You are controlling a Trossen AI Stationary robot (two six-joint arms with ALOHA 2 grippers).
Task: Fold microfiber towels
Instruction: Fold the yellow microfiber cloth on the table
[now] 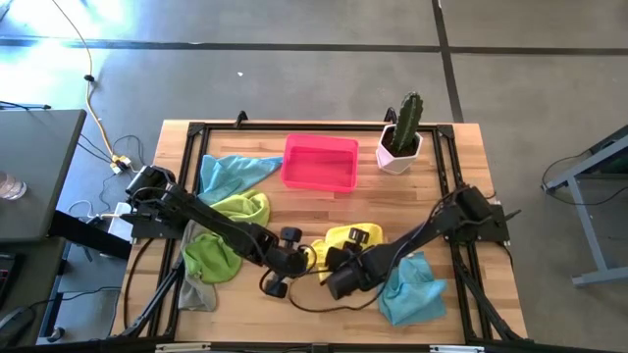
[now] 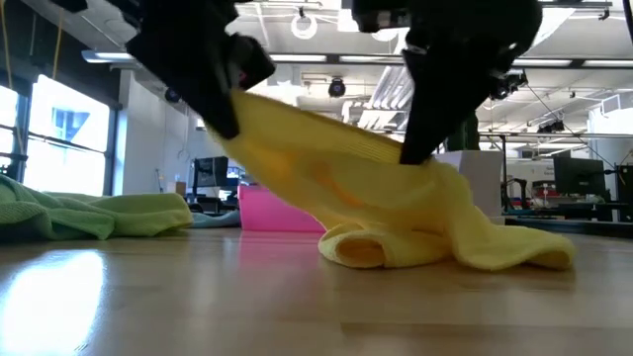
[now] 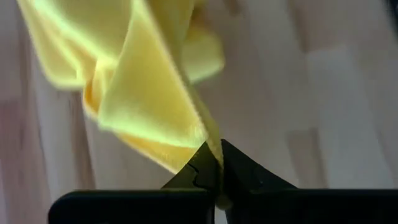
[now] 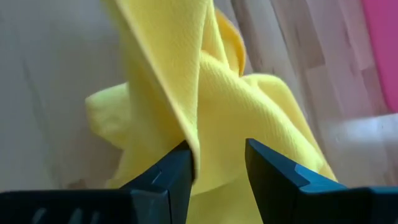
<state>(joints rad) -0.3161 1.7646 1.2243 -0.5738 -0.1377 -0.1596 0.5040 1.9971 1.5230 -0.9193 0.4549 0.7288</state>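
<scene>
At the table's front centre, seen from above, the yellow towel (image 1: 350, 238) lies bunched between both arms. At table level it hangs lifted, one end resting on the wood. The left gripper (image 3: 214, 163) pinches its edge; the right gripper (image 4: 217, 163) stands half-open around a fold.

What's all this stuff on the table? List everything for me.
Yellow towel: one, yellow, table's front middle, partly lifted between both grippers.
Blue towels: two, light blue, one back left, one front right.
Green towels: two, lime, left side.
Grey towel: one, grey, front left.
Tray: one, pink, back middle.
Cactus: one, green in white pot, back right.
Left gripper: shut on the yellow towel.
Right gripper: jaws apart, the yellow towel between them.
</scene>
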